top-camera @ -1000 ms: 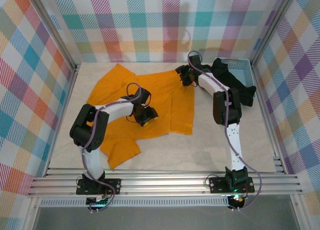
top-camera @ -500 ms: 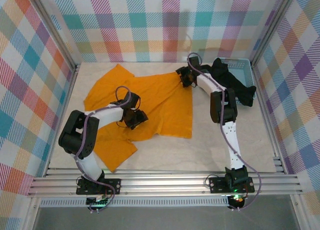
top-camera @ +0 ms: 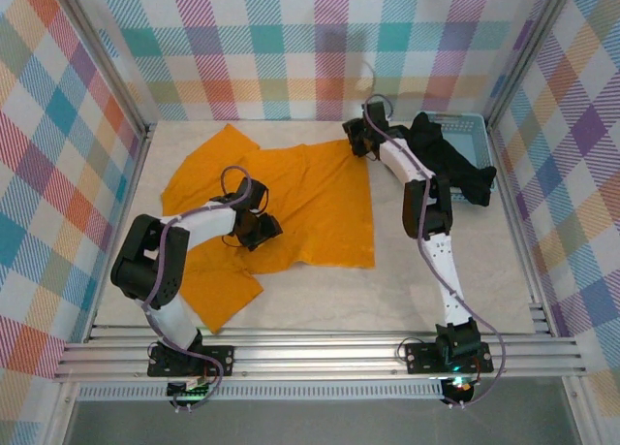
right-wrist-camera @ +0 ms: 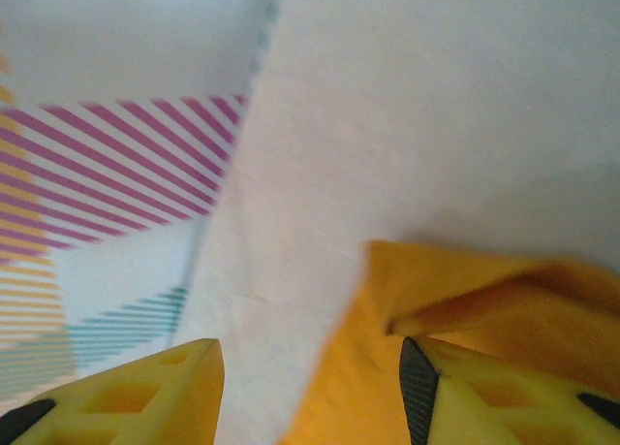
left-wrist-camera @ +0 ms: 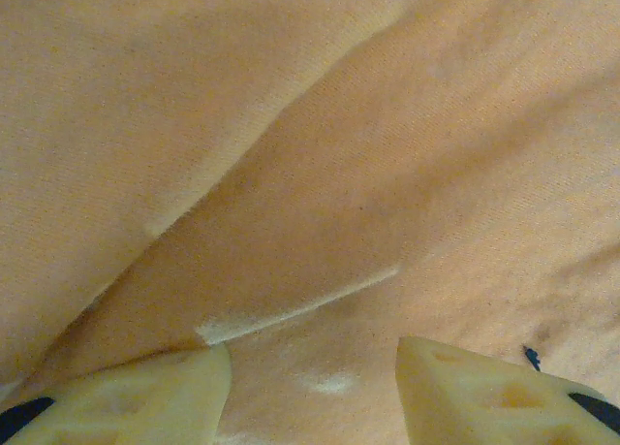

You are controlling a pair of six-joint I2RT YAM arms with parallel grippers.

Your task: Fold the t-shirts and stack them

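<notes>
The orange shirt is lying spread over the middle of the table, but it is not lying flat. One sleeve is pointing to the far left, a flap is trailing toward the near left, and creases are running across the body.

The left gripper is sitting low on the shirt's left half. Its jaws are standing about half apart, with only creased cloth showing between them in the left wrist view. I judge it is placed there to pin or gather the fabric while the other end is being handled.

The right gripper is sitting at the shirt's far right corner, close to the far wall. Its jaws are parted and gripping nothing, and the raised hem is lying between them against one finger. It is probably placed to take that corner so the shirt can be pulled straight before folding.

The black shirts are lying heaped in the basket at the far right, waiting their turn.
</notes>
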